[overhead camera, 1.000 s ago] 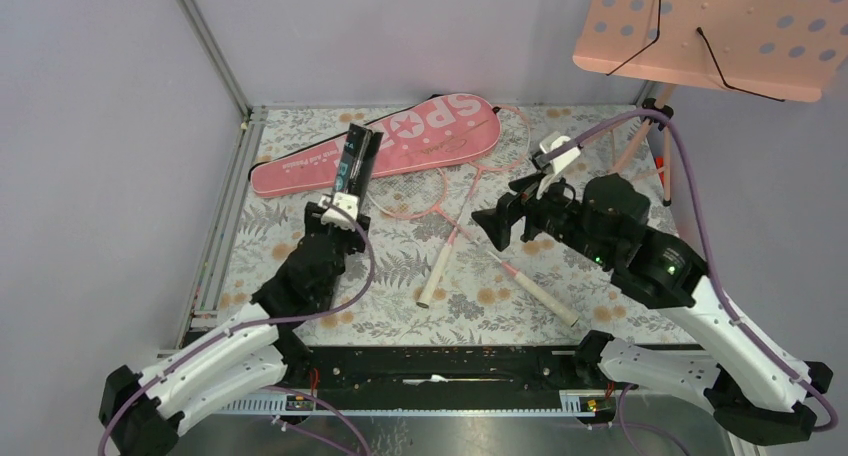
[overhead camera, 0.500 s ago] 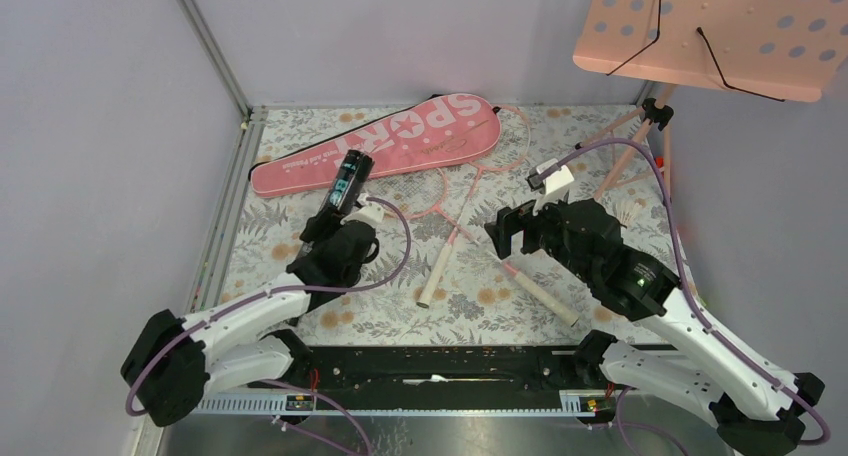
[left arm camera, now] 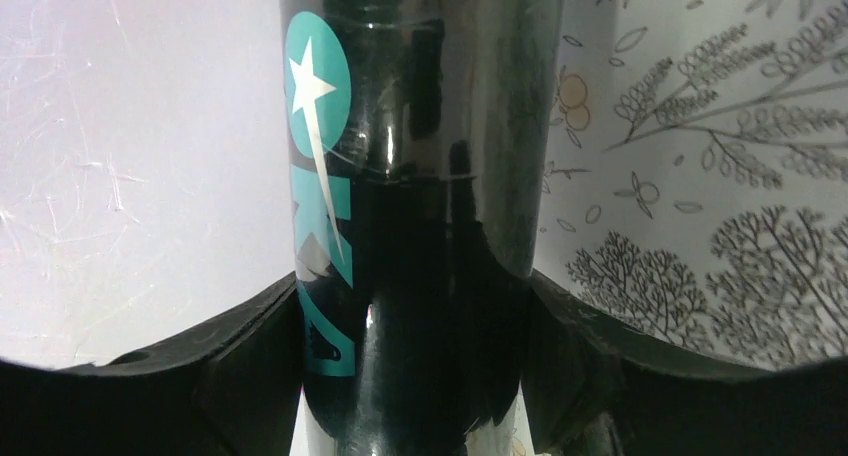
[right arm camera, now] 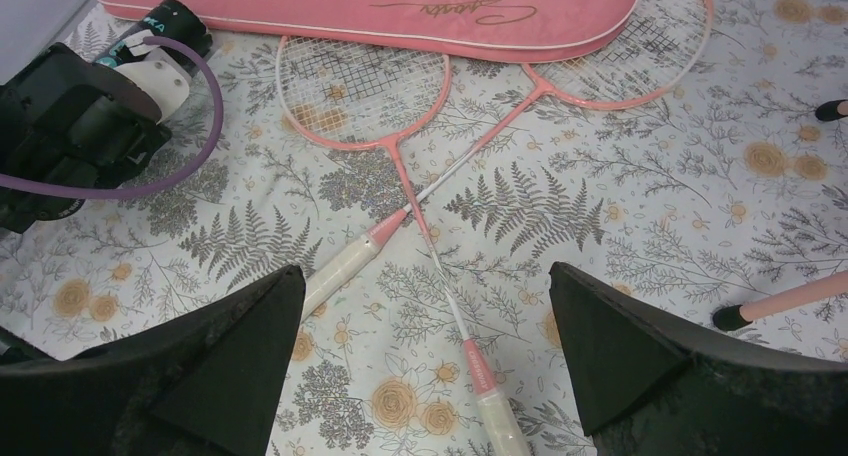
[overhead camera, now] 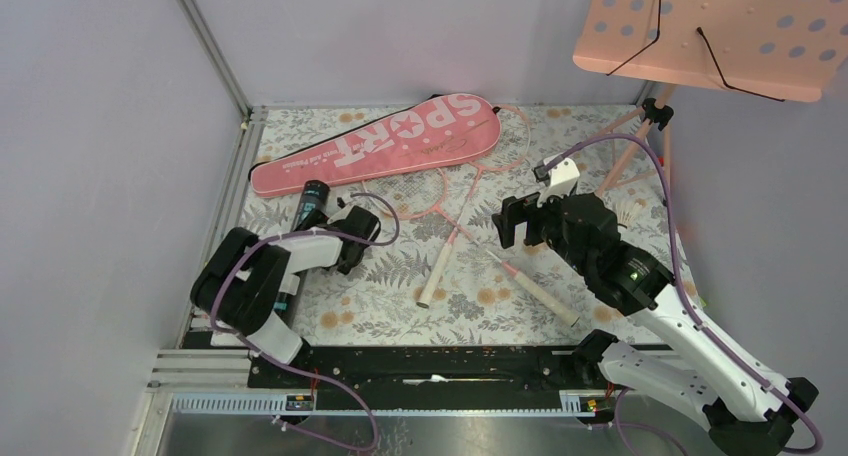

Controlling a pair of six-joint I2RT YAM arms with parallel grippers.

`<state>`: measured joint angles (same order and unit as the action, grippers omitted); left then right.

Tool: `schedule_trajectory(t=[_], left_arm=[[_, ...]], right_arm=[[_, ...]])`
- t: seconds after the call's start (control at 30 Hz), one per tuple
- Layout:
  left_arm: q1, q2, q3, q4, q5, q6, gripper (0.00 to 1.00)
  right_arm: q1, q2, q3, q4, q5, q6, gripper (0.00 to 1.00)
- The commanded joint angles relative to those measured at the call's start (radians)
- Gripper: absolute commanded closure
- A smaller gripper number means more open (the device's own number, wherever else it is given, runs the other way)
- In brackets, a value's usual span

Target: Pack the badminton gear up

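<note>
Change: left gripper [left arm camera: 415,348], clamped on black tube [overhead camera: 311,201], has drawn it back and down beside the pink bag [overhead camera: 400,141] | right gripper [overhead camera: 512,223] wide open over crossed rackets [right arm camera: 345,263] | floral mat [overhead camera: 390,298], lilac walls [overhead camera: 400,36]

Two arms: left claw [left arm camera: 412,281] gripping, right claw [right arm camera: 428,274] spread wide
The left arm [overhead camera: 255,281] is folded low by the counter's [overhead camera: 400,306] left edge, clamped on the black tube [left arm camera: 420,126]; the right arm [overhead camera: 640,276] reaches toward mid-counter.

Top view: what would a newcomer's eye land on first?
The long pink SPORT bag lies at the far side of the table, with two pink rackets crossed beside it. The left claw clamps a black tube with teal lettering; the right claw hangs open over the racket handles.
</note>
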<state>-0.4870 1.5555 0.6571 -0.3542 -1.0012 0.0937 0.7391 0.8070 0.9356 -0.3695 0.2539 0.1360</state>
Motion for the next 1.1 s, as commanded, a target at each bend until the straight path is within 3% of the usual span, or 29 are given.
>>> schedule_trajectory(t=[0.0,0.17,0.33,0.57,0.67,0.77,0.93,1.07], left_arm=[[0.031,0.059,0.077,-0.084,-0.071,-0.069,0.68],[0.039,0.012,0.095,-0.086,-0.049,-0.079,0.25],[0.034,-0.089,0.145,-0.160,-0.034,-0.131,0.02],[0.010,-0.318,0.196,-0.093,0.100,-0.149,0.01],[0.011,-0.417,0.200,0.085,0.279,-0.071,0.01],[0.014,-0.457,0.204,0.275,0.569,0.044,0.01],[0.013,-0.328,0.270,0.408,1.024,0.394,0.01],[0.025,-0.115,0.436,0.259,1.041,0.618,0.01]], right_arm=[[-0.022,-0.004,-0.008,0.044,0.038,0.019,0.00],[-0.035,0.000,-0.009,0.043,0.035,0.022,0.00],[-0.039,-0.010,-0.011,0.042,0.031,0.028,0.00],[-0.044,-0.018,-0.018,0.043,0.027,0.035,0.01],[-0.046,-0.020,-0.025,0.049,0.028,0.046,0.00],[-0.052,-0.030,-0.048,0.085,0.021,0.067,0.00],[-0.069,-0.021,-0.057,0.105,-0.057,0.102,0.00],[-0.085,-0.002,-0.071,0.110,-0.090,0.114,0.00]])
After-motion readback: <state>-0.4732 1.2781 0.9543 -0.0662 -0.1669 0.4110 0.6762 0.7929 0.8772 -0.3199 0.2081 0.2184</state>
